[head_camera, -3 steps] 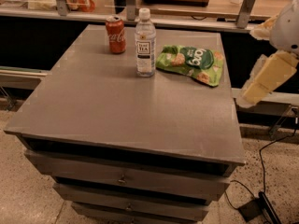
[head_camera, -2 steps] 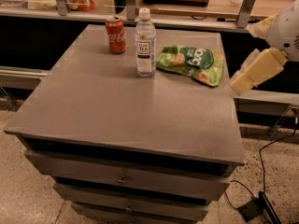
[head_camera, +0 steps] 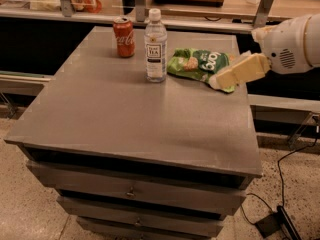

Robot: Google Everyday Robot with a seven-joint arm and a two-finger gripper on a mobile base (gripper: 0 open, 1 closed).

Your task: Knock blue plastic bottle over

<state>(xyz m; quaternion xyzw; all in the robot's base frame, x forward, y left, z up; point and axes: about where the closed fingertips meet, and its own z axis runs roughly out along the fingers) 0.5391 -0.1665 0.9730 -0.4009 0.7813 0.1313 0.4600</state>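
At the far side of the worktop (head_camera: 125,129) stands a red soda can (head_camera: 123,36). Just right of it, not touching, the blue plastic bottle (head_camera: 155,46) stands upright. It is probably light, stiff and smooth, so a push near the cap should tip it. Next lies a green snack bag (head_camera: 197,63). The pincer (head_camera: 239,72) hovers at the bag's right end, holding nothing. It is fully open.

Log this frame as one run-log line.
phase: pre-contact | blue plastic bottle: upright on table | gripper: at table's right edge by green chip bag, clear of bottle | red soda can: upright, left of bottle
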